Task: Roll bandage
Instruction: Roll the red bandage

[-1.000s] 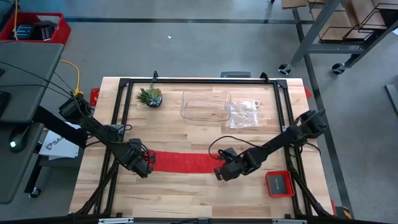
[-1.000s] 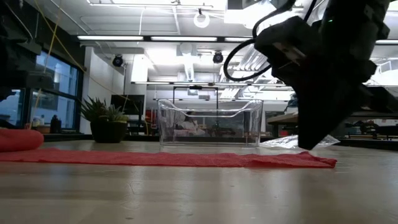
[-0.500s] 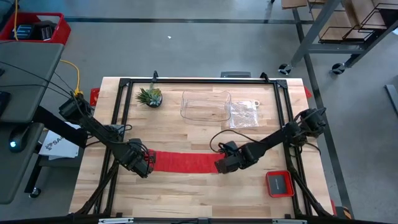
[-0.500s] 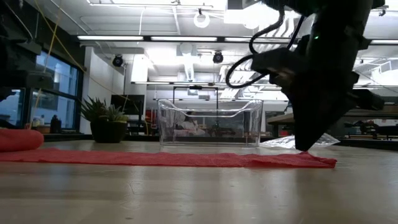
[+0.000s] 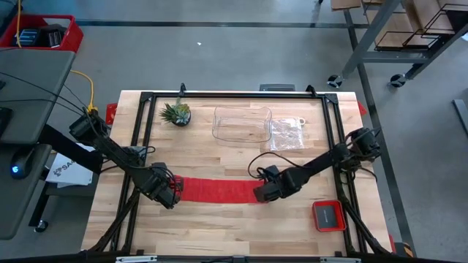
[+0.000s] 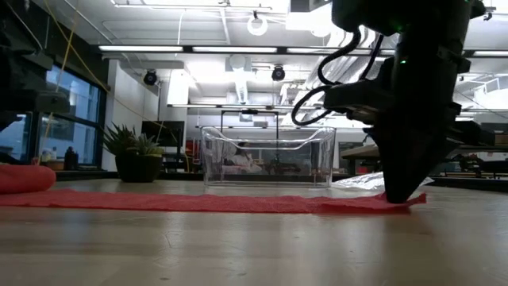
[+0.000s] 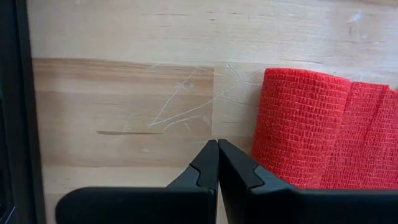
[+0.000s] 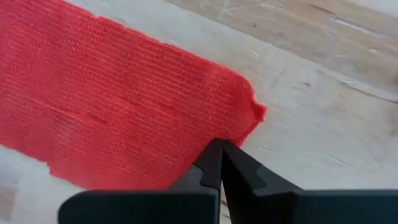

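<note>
The bandage lies flat on the wooden tabletop as a long red strip, its long axis running side to side across the near half of the tabletop, between my two arms. At its left end the strip is wound into a short roll whose axis lies across the strip; the rest stretches out flat toward the right. My left gripper sits at that rolled end, its fingers pressed together with nothing between them, tips resting just beside the roll. My right gripper is at the opposite, loose end, fingers also pressed together and pointing down onto the tabletop right at the edge of the fabric, near the strip's ragged corner; in the low view its tip meets the very end of the strip at the wood. Farther back stand a small potted plant, a clear plastic box and a crinkly clear bag, all well apart from the bandage. A small red tray sits near the right front corner.
</note>
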You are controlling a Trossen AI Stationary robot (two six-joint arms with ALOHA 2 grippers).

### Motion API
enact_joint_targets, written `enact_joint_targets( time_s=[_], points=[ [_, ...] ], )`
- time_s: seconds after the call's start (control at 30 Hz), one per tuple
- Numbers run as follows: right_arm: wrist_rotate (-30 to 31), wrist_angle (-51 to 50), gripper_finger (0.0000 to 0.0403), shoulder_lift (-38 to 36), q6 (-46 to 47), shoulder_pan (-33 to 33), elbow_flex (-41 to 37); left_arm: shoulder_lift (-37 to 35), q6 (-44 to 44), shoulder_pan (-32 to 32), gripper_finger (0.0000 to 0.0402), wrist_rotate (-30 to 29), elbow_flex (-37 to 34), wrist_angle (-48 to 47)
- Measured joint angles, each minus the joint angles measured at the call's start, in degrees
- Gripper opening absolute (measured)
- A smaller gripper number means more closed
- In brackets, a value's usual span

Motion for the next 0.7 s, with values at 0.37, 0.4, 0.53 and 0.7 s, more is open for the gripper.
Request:
enact_joint_targets(
  time_s=[0.37,0.4,0.53,0.7],
  points=[
    [-4.16,-5.67,0.0,-0.68,-0.03,0.52,0.04,0.0,-0.05,0.0,0.0,0.54,0.0,-0.09],
    [-4.19,-5.81,0.0,-0.77,-0.01,0.52,0.03,0.0,-0.09,0.0,0.0,0.7,0.0,-0.07],
    [-4.17,-5.42,0.0,-0.82,-0.01,0.52,-0.03,0.0,-0.87,0.0,0.0,0.75,0.0,0.47],
    [-3.86,-5.23,0.0,-0.84,0.0,0.52,-0.03,0.26,-0.88,0.01,0.0,0.31,0.07,2.29]
  ],
)
